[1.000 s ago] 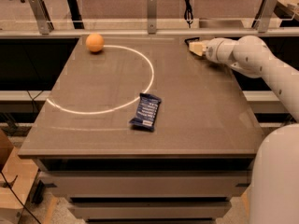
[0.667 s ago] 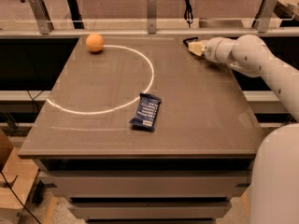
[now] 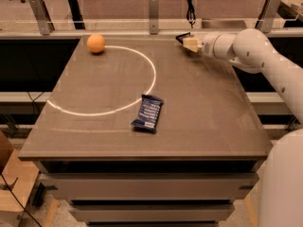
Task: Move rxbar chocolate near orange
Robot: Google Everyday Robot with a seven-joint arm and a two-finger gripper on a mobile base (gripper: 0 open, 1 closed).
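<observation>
The orange (image 3: 96,43) sits at the far left corner of the table (image 3: 213,122). My gripper (image 3: 186,41) is at the far edge, right of centre and just above the tabletop, pointing left toward the orange. It is shut on a small dark flat piece, the rxbar chocolate (image 3: 182,36). Only the bar's dark end shows at the fingertips. A wide stretch of table lies between the gripper and the orange.
A larger blue packet with white stripes (image 3: 148,112) lies near the table's middle, toward the front. A white circle line (image 3: 152,74) is drawn on the left half. A railing with posts (image 3: 153,6) runs behind the far edge.
My gripper has moved a little to the left along the far edge with the dark bar in it. The orange and the blue packet have not moved.
</observation>
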